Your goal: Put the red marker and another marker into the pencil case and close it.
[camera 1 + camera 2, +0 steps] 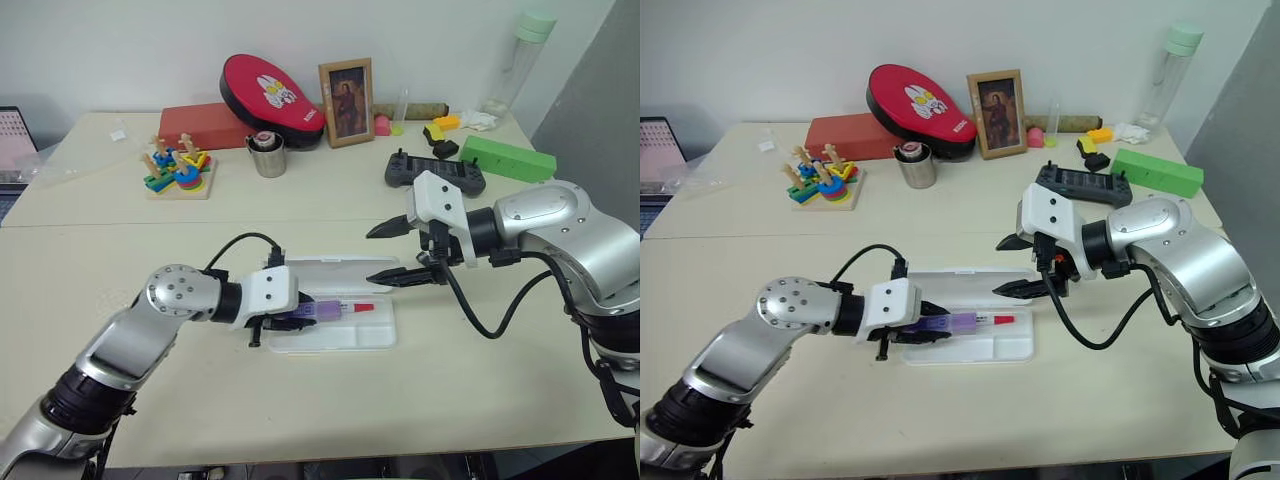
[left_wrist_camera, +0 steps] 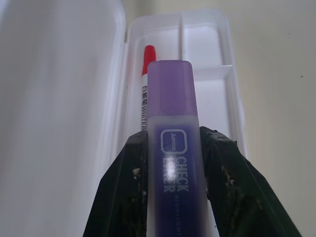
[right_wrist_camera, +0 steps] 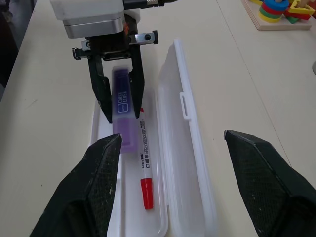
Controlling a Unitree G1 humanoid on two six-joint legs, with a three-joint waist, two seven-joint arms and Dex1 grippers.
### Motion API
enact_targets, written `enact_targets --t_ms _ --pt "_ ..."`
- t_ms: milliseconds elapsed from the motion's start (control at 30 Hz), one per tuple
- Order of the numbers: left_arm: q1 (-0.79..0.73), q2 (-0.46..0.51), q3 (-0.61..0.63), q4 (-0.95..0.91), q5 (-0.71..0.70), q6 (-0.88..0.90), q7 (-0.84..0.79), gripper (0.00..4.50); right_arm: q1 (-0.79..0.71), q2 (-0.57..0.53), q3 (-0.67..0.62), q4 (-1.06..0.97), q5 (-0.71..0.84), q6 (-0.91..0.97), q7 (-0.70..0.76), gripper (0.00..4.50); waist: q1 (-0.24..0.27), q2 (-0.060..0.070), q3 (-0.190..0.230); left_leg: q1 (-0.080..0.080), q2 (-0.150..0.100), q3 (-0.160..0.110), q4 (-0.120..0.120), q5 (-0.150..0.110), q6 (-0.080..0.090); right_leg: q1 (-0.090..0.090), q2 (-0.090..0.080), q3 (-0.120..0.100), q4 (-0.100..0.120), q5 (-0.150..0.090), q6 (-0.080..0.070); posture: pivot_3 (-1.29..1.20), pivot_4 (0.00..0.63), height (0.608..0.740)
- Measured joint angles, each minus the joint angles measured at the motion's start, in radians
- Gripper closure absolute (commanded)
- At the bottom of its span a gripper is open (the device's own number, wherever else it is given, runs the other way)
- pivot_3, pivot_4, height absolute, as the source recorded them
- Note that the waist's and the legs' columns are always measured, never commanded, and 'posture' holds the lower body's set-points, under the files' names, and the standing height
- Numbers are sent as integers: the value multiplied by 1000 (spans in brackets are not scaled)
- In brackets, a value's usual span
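Cream counter (image 1: 330,400), open white pencil case (image 1: 375,340), wooden stacking toy (image 1: 178,172), metal cup (image 1: 268,157), framed picture (image 1: 346,102), black controller (image 1: 434,172), green box (image 1: 507,157)

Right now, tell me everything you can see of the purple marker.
The purple marker is short, thick and flat, translucent violet-blue plastic with a lighter cap and white "CHECK" print. The left gripper has its jaws shut on it, over the open pencil case tray, lengthwise beside the red marker lying there.

Beige table (image 1: 330,400) against white wall (image 1: 150,50); grey panel (image 1: 600,90) at right; seam between two tabletops (image 1: 120,224).
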Motion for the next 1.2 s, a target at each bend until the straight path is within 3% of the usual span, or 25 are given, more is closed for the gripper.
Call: enact_targets --t_ms 1000,1033,1200 --pt "77 -55 -19 -55 26 28 -10 3281 20 -3 0 -2 1 14 -4 1038 -1 0 0 0 0 -1 1 0 0 0 0 0 1 0 0 0 150 740" --pt "76 -58 -19 -55 26 28 -10 2578 20 -3 0 -3 1 15 -4 1038 -1 0 0 0 0 -1 1 0 0 0 0 0 1 0 0 0 150 740" --pt "72 -58 -24 -46 40 21 -21 1554 20 -3 0 -3 1 21 -8 1038 -1 0 0 0 0 -1 1 0 0 0 0 0 1 0 0 0 150 740"
